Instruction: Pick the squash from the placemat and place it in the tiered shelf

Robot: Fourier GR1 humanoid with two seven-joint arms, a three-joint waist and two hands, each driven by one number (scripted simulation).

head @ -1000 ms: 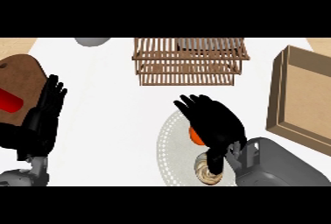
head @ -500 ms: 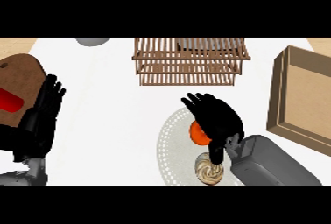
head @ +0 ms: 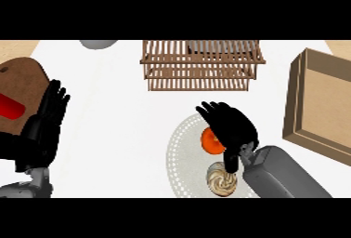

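Covering squash on placemat: right hand, fingers spread.

A kitchen: white counter, wooden tiered shelf, placemat.

On the white surface, the right hand lies over the orange squash on the round placemat, fingers spread, a swirled brown item just nearer. The wooden tiered shelf stands farther back. The left hand rests open at the left edge.
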